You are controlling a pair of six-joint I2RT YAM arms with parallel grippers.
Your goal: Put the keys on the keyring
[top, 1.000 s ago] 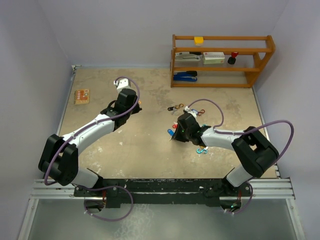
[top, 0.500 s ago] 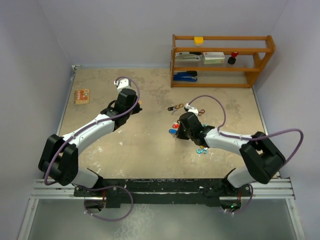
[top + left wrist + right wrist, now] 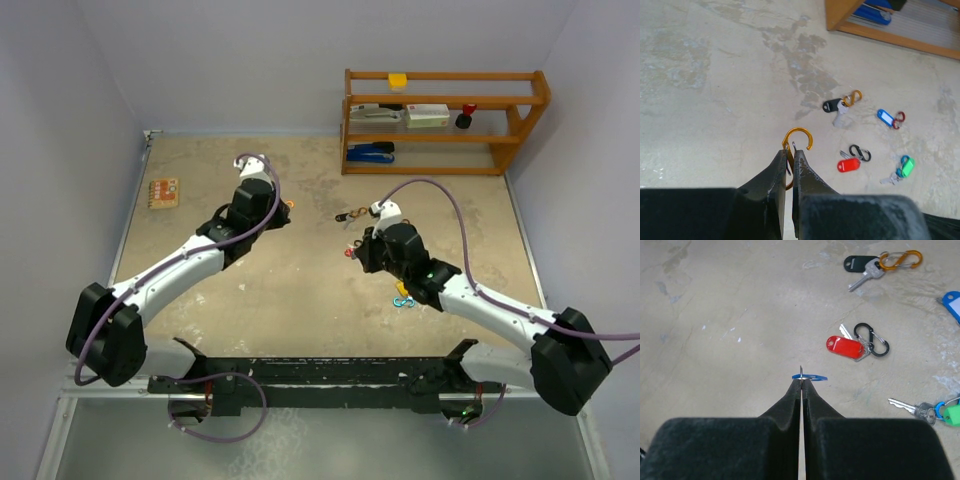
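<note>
My right gripper (image 3: pixel 801 381) is clenched on the blue key (image 3: pixel 812 377). The flat black fingers are pressed together. The key's thin plastic head shows edge-on as a blue sliver jutting right of the tips, with a speck of bright metal poking up between them. Under it is the table (image 3: pixel 715 315), mottled beige and scuffed. Just beyond the tips lies the red key (image 3: pixel 844 347), a glossy oblong tag with a silver blade, and a black wire clip (image 3: pixel 871 340) touches it. Farther off is the black key (image 3: pixel 855 262), joined to an orange clip (image 3: pixel 900 260). At the near right edge is the green key (image 3: pixel 912 407).

My left gripper (image 3: pixel 790 150) is clamped on the keyring (image 3: pixel 799 130), an orange metal hook curled into an open C, its loop standing past the fingertips. From above, the keyring sits well left of the blue key, with bare table between them. A wooden shelf (image 3: pixel 470 76) stands at the far side.
</note>
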